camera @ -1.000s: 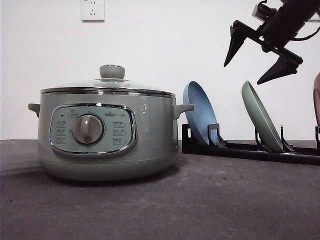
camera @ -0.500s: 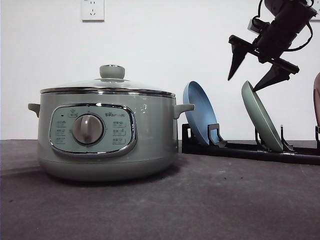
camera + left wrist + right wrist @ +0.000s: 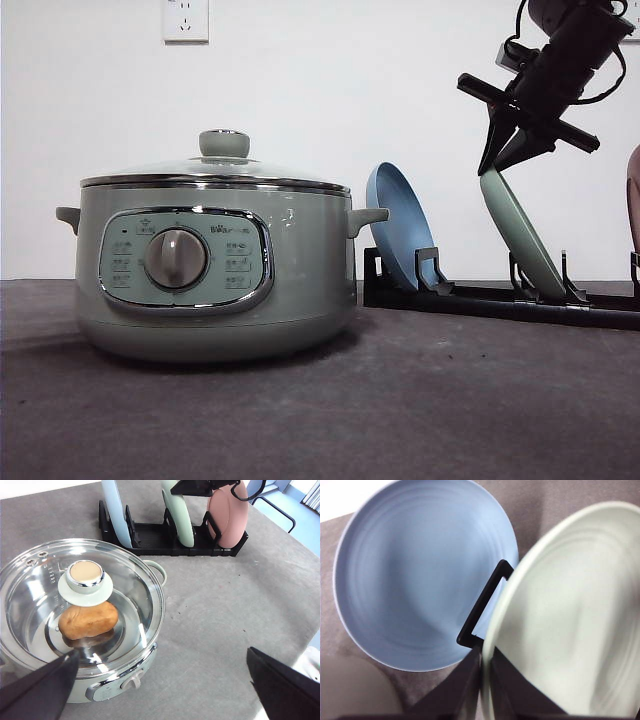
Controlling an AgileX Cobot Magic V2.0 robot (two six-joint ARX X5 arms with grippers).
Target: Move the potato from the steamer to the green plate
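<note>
The sage-green steamer (image 3: 215,270) stands at the left of the table with its glass lid (image 3: 125,595) on. Through the lid, the orange-brown potato (image 3: 89,621) lies inside, below the green knob (image 3: 85,577). My left gripper (image 3: 160,695) hovers open above the steamer's front, its fingers (image 3: 35,695) wide apart. The green plate (image 3: 520,235) stands on edge in the black rack (image 3: 500,300). My right gripper (image 3: 492,170) is shut on the green plate's (image 3: 570,620) top rim, one finger (image 3: 460,690) on each side.
A blue plate (image 3: 395,230) stands in the rack slot nearer the steamer, and a pink plate (image 3: 227,515) sits at the rack's other end. Dark grey table (image 3: 400,400) lies open in front of the rack. A white wall with a socket (image 3: 185,20) is behind.
My right gripper came down from above the rack onto the green plate's top rim, and its fingers closed from wide open onto the rim. The steamer has not moved.
</note>
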